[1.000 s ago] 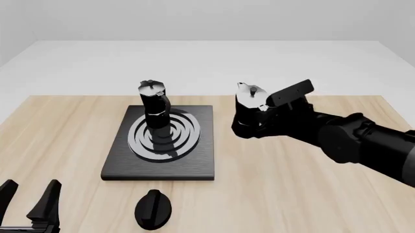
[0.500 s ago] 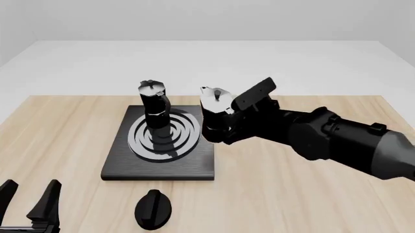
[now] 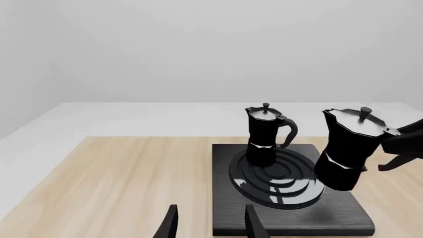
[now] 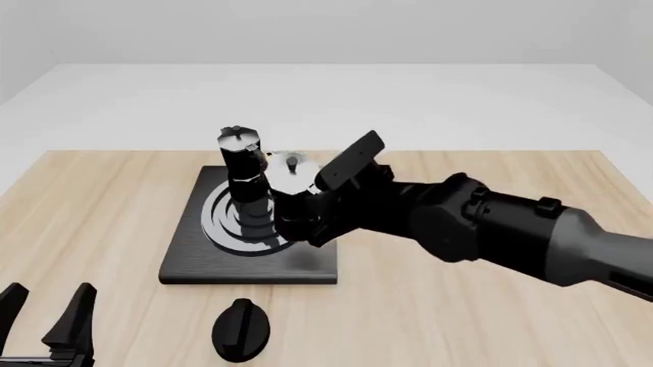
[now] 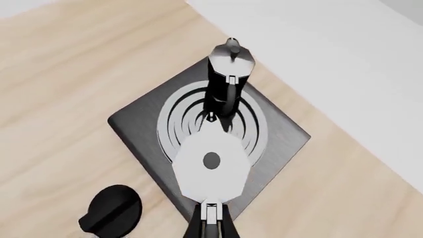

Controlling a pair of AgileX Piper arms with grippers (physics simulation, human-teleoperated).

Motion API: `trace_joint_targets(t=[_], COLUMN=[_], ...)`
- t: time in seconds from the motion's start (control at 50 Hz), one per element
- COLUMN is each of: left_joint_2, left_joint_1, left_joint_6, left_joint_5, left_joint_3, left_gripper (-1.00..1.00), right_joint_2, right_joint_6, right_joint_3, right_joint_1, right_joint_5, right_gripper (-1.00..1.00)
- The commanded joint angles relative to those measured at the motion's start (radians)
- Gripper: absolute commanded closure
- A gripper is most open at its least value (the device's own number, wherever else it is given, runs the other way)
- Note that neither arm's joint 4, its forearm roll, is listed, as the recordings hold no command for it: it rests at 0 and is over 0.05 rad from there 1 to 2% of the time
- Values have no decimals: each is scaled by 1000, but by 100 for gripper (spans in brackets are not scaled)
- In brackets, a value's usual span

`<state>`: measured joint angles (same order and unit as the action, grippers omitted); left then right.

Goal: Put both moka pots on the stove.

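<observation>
One moka pot (image 4: 243, 172) stands upright on the ring burner of the flat black stove (image 4: 194, 260). My right gripper (image 4: 318, 208) is shut on the second moka pot (image 4: 292, 187). That pot hangs slightly tilted, just above the stove's right half and close beside the first. In the left wrist view the standing moka pot (image 3: 264, 135) and the held moka pot (image 3: 349, 151) both show over the stove (image 3: 350, 218). From the right wrist I look down on the held pot's silver lid (image 5: 210, 168) and the other pot (image 5: 228, 79). My left gripper (image 4: 46, 315) sits open and empty near the table's front left.
A low black oval knob (image 4: 242, 329) lies on the wooden table just in front of the stove; the knob (image 5: 112, 213) also shows in the right wrist view. The right arm (image 4: 510, 233) stretches across the table's right half.
The right arm has carried its moka pot leftward, from beside the stove's right edge to over the stove next to the standing pot. The left gripper has not moved.
</observation>
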<state>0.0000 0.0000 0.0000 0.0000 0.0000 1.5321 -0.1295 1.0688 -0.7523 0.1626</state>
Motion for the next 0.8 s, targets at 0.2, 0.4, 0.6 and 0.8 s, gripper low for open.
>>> trace_joint_targets(t=[0.2,0.4,0.6,0.8], left_joint_2=[0,0,0,0], left_joint_1=[0,0,0,0], left_joint_6=[0,0,0,0], left_joint_5=[0,0,0,0], left_joint_3=[0,0,0,0], left_gripper=[-100,-100,-100,-100], right_joint_2=[4,12,26,38], right_joint_6=[18,16,15,8], right_joint_3=[68,91,121,140], right_joint_1=[-82,-99,-115,-123], right_joint_5=[1,3,8,13], right_gripper=[100,100,100,100])
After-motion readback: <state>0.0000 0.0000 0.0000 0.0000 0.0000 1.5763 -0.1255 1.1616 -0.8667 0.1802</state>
